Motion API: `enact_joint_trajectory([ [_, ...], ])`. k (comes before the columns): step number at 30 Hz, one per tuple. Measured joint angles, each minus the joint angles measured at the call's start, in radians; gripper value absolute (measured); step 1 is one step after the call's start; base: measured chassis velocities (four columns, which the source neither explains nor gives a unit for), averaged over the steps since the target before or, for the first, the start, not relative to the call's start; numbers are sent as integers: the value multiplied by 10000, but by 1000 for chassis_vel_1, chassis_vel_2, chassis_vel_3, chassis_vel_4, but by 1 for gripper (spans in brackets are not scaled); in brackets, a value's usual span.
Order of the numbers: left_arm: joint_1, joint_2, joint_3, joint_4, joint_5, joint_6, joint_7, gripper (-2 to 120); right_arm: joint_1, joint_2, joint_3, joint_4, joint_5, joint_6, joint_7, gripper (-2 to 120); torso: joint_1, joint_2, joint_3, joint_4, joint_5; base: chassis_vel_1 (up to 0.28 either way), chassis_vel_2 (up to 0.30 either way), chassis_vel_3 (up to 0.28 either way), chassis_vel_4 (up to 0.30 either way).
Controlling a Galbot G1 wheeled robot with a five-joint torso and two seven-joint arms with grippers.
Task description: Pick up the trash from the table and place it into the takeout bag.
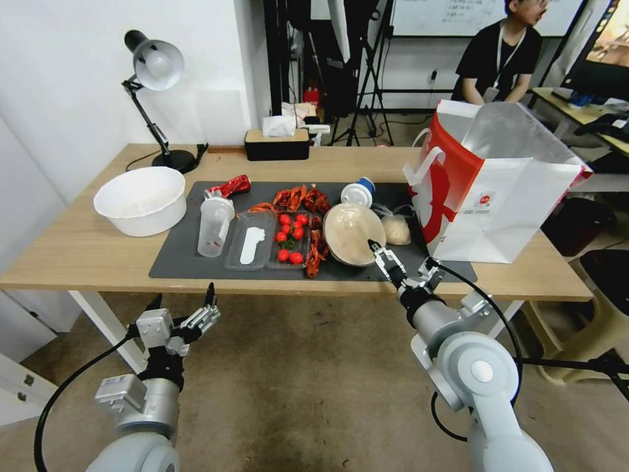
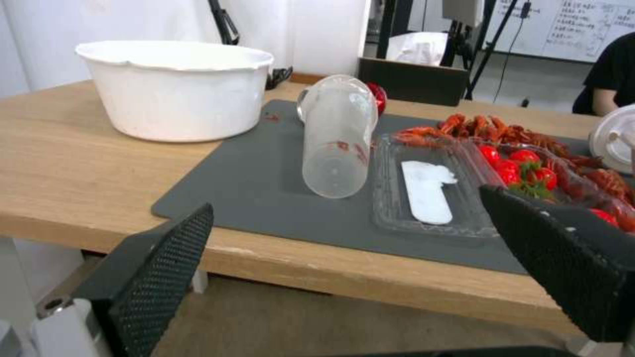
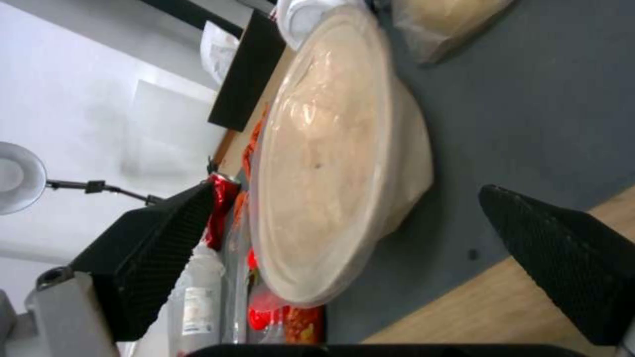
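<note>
The table [image 1: 78, 249] carries a dark mat [image 1: 177, 262] with the trash on it. A beige round bowl [image 1: 350, 233] sits at the mat's front right, and my right gripper [image 1: 401, 255] is open just in front of it. In the right wrist view its fingers [image 3: 165, 248] stand either side of the bowl [image 3: 331, 163] without touching. A clear bag with a pale lump [image 1: 396, 229], a white-and-blue cup [image 1: 358, 192], a clear plastic cup [image 1: 214, 225] and a crushed red can [image 1: 230, 187] also lie there. The takeout bag [image 1: 498, 190] stands open at the right. My left gripper [image 1: 185, 298] hangs open in front of the table's front edge.
A large white bowl [image 1: 141, 198] sits left of the mat. A clear tray [image 1: 252, 249] with tomatoes [image 1: 290, 236] and red crayfish shells [image 1: 301, 196] fills the mat's middle. A desk lamp [image 1: 154, 65] and a tissue box [image 1: 276, 144] stand at the back edge.
</note>
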Motion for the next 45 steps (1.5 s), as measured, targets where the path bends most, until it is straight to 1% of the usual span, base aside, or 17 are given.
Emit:
enact_joint_trajectory([
  [5, -47, 35, 46, -11, -145, 15, -46, 100, 302, 117, -166, -191, 29, -107, 162, 96, 0, 0, 0, 0, 0, 0, 0, 0, 0],
  [9, -54, 34, 82, -8, -172, -4, -58, 100, 485, 234, -227, -384, 35, -176, 376, 86, 0, 0, 0, 1, 1, 0, 0, 0, 0],
  [15, -57, 48, 126, 65, -219, -47, -82, 100, 554, 313, -223, -533, 228, -284, 660, 64, 0, 0, 0, 0, 0, 0, 0, 0, 0],
  [16, -57, 52, 130, 81, -231, -55, -90, 100, 550, 323, -223, -559, 252, -304, 692, 56, 0, 0, 0, 0, 1, 0, 0, 0, 0],
  [21, -55, 56, 134, 102, -246, -73, -100, 100, 529, 336, -222, -593, 278, -329, 722, 47, 0, 0, 0, 0, 0, 0, 0, 0, 0],
  [23, -68, 61, 137, 123, -262, -121, -117, 100, 508, 357, -214, -606, 350, -334, 774, 30, 0, 0, 0, 0, 0, 0, 0, 0, 0],
  [25, -67, 62, 139, 123, -264, -128, -118, 100, 507, 360, -212, -606, 348, -334, 784, 28, 0, 0, 0, 0, 1, 0, 0, 0, 0],
  [27, 30, 86, 146, 95, -399, -167, -161, 100, 442, 413, -179, -572, 244, -330, 804, 14, 0, 1, 0, 1, 1, 0, 0, 0, 0],
  [29, 31, 92, 147, 96, -418, -170, -171, 100, 430, 420, -174, -572, 221, -326, 805, 13, 0, 0, -1, 1, 0, 0, 0, 0, 0],
  [30, -7, 105, 147, 122, -452, -185, -204, 100, 376, 449, -151, -585, 91, -302, 804, 7, 0, 0, -1, 1, 0, 0, 0, 0, 0],
  [32, -84, 108, 159, 127, -495, -189, -231, 100, 257, 451, -171, -543, -493, -268, 617, 0, 0, 0, -2, 0, 2, 0, 0, 0, 0],
  [37, -200, 171, 181, 216, -537, -200, -280, 100, 40, 300, -93, -67, -1769, 47, -258, 0, 1, 0, -1, 0, 1, 0, 0, 0, 0],
  [39, -244, 200, 184, 210, -575, -200, -313, 100, -157, 28, 47, 328, -2870, 289, -1180, 0, 0, 0, -1, -1, 2, 0, 0, 0, 0],
  [40, -263, 229, 149, 186, -624, -201, -339, 100, -303, -352, 191, 679, -4146, 636, -2203, 0, 0, 1, -1, -2, 3, 0, 0, 0, 0],
  [42, -265, 232, 139, 180, -639, -206, -344, 100, -315, -427, 215, 727, -4390, 715, -2366, 0, 0, 0, -1, -2, 2, 0, 0, 0, 0],
  [44, -229, 275, 50, 96, -725, -281, -349, 100, -207, -1360, 541, 1095, -6857, 1652, -3683, 0, 0, 1, -1, -2, 2, 0, 0, 0, 0],
  [45, -229, 275, 50, 96, -725, -281, -349, 100, -207, -1360, 541, 1095, -6857, 1652, -3683, 0, 0, 1, -1, -2, 2, 0, 0, 0, 0],
])
